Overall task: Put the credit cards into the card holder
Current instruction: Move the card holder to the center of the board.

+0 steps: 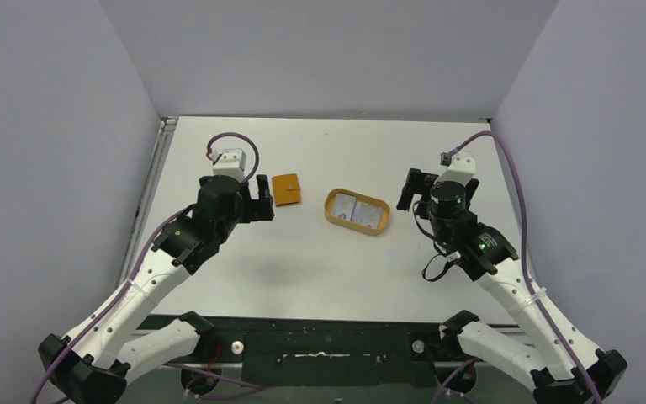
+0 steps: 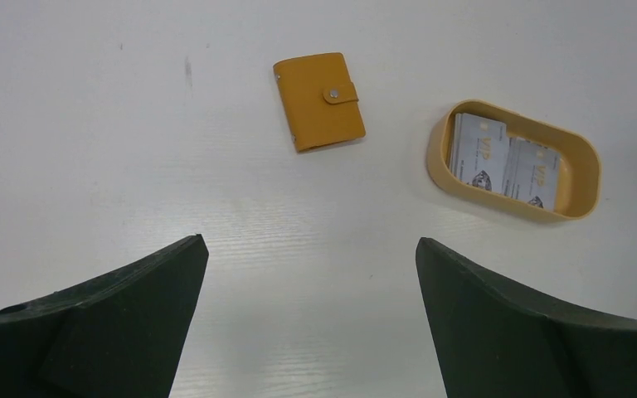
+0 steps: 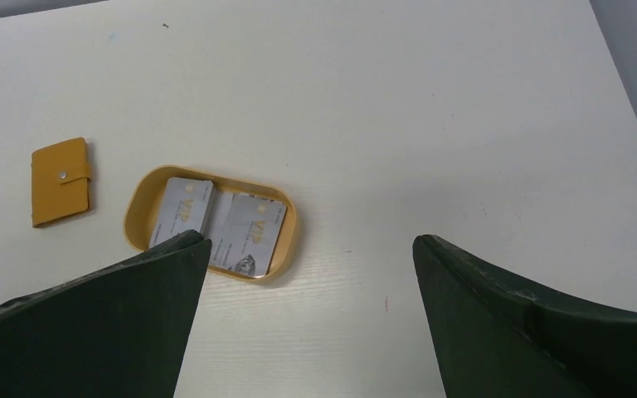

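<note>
- Both pincers stood wide and held nothing: the left pincer (image 1: 261,200) hung on the far side of the card holder from the tray, and the right pincer (image 1: 412,189) hung on the tray's opposite side, well apart from it.
- The credit cards (image 2: 481,149) lay inside the tray (image 2: 498,203), side by side on its floor. Whether the one nearer the card holder was a single card or a small stack could not be told.
- The card holder (image 2: 318,101) lay flat on the counter (image 2: 133,149), near the tray but not touching it, folded and closed by its snap tab (image 2: 340,94).
- The cards looked thin, stiff, light and slick, with pale grey-blue faces and faint print. Lying flat, they offered little edge to pinch.
- The best hold was judged to be across a card's short edge, after tipping it up against the tray wall, since that wall would hinder a low, flat approach.
- The tray was an oval, shallow, tan dish with a smooth rounded rim. It would probably slide if pushed.
- The holder was orange-brown, leather-look, roughly square and soft at the fold. It seemed light enough to skid, so one pincer would likely need to pin it while the other worked the tab.
- The counter was white, matte and faintly grained.
</note>
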Controlling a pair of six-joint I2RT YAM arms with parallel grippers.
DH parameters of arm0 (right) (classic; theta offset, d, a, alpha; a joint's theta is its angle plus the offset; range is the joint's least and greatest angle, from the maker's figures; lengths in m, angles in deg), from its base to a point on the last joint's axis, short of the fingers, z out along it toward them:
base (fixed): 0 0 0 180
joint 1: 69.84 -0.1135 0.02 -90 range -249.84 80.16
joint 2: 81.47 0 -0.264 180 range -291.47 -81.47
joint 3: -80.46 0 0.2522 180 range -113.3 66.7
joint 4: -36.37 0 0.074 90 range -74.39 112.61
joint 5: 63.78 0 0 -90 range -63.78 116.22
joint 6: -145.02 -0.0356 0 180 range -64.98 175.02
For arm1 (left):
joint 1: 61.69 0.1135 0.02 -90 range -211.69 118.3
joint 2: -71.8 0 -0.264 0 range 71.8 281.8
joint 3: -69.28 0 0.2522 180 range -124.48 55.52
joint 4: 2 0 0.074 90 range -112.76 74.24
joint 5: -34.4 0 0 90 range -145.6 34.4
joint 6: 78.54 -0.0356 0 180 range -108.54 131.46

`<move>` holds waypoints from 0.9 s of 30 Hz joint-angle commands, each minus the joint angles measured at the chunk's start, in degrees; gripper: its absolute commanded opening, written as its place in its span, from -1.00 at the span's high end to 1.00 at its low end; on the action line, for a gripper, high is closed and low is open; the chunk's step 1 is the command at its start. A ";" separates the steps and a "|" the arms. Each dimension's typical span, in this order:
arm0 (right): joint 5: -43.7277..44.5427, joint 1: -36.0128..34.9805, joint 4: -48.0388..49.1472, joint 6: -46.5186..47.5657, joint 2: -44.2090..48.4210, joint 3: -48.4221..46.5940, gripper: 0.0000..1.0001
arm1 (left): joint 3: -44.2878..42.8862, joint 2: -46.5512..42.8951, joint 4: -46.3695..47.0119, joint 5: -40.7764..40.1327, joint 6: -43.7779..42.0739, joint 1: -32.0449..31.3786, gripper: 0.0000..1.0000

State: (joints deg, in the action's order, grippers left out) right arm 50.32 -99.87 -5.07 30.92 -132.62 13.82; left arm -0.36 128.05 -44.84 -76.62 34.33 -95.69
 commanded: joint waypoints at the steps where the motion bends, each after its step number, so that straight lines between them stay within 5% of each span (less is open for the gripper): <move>1: 3.90 0.25 2.44 -2.16 0.44 -0.14 -1.00 | 1.12 -2.51 5.31 -0.55 0.05 0.83 -0.95; 13: -6.28 0.23 2.44 3.61 2.24 -0.05 -1.00 | 2.63 -0.83 4.03 -0.17 1.93 2.38 -0.95; 20: -9.07 0.18 2.19 1.60 1.03 1.00 -0.99 | -4.41 14.94 0.64 24.51 15.51 19.33 -0.87; 27: -13.25 -0.02 2.30 -1.36 0.83 3.71 -0.96 | -10.06 32.03 7.28 32.54 21.28 22.16 -0.70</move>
State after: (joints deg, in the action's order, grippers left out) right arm 39.76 -99.87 -4.88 31.60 -131.90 16.75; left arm -4.75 154.47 -42.86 -52.03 50.81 -73.97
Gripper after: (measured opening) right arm 0.983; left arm 0.877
